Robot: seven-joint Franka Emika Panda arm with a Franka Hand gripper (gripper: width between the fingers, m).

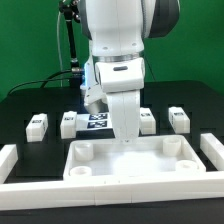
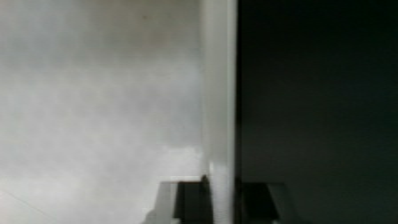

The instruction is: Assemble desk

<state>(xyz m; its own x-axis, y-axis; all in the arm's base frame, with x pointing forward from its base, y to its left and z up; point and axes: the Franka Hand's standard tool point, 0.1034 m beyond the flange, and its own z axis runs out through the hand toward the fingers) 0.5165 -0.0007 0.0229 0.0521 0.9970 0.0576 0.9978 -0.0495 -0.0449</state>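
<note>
The gripper (image 1: pixel 127 141) straddles the tabletop (image 1: pixel 130 158) at its far rim; it is clamped on the rim. In the exterior view the tabletop spreads toward 6 o'clock, its long axis running 9-to-3.

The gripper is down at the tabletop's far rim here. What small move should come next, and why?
Probably open the fingers to let go of the rim. The exterior view shows the gripper down at the far rim of the tabletop; the wrist view shows that rim's edge running between the two fingers. They already pinch it.
</note>
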